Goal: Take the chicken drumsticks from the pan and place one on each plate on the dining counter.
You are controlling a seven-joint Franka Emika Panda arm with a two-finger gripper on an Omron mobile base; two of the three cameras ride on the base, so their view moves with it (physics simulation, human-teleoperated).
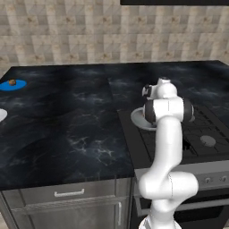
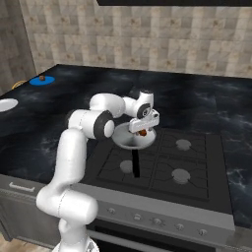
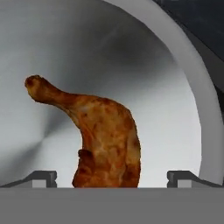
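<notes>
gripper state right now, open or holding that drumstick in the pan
Gripper: open, one fingertip on each side of the drumstick in the pan, not closed on it.

One golden-brown drumstick point(image 3: 105, 140) lies in the grey pan point(image 3: 192, 87); another rests on the blue plate point(image 1: 12, 85).

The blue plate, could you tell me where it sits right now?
The blue plate lies at the far left of the dining counter in both base views, carrying one drumstick, just beyond the white plate.
</notes>
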